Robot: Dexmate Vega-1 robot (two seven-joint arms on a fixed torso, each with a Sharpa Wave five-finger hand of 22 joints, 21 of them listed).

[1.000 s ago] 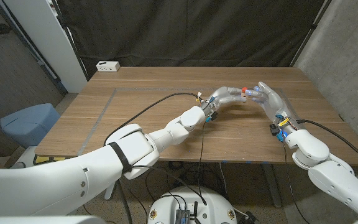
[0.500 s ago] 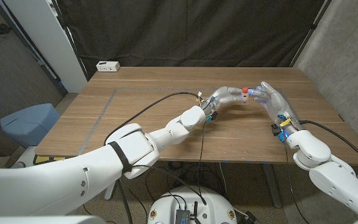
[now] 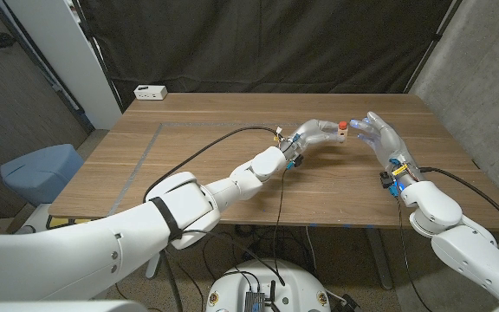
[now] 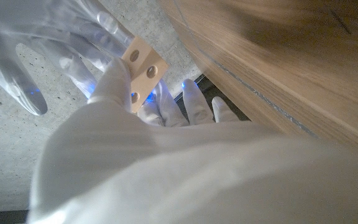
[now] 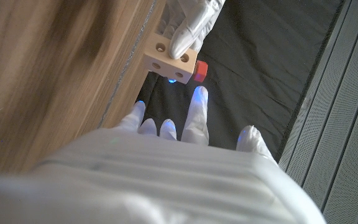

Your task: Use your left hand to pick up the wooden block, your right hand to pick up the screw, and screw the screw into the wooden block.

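Held up off the table (image 3: 232, 121) between the two hands: wooden block (image 5: 170, 60), pinched in the fingertips of the left hand (image 3: 317, 133), drilled holes showing on its faces so a hole can face the other hand. Seated in the block's end face, just beyond the right fingertips: red screw (image 5: 201, 70) — head out, shank hidden in the wood, depth impossible to judge. Fingers of the right hand (image 3: 379, 135) spread apart, reaching toward the screw head, one fingertip (image 5: 197, 99) close under it; contact not plainly shown, nothing gripped. Block lifted clear of the tabletop, likely to leave room for the right fingers to work round the head. Seemingly midway in the driving step — fingers let go to take a new bite for another turn.
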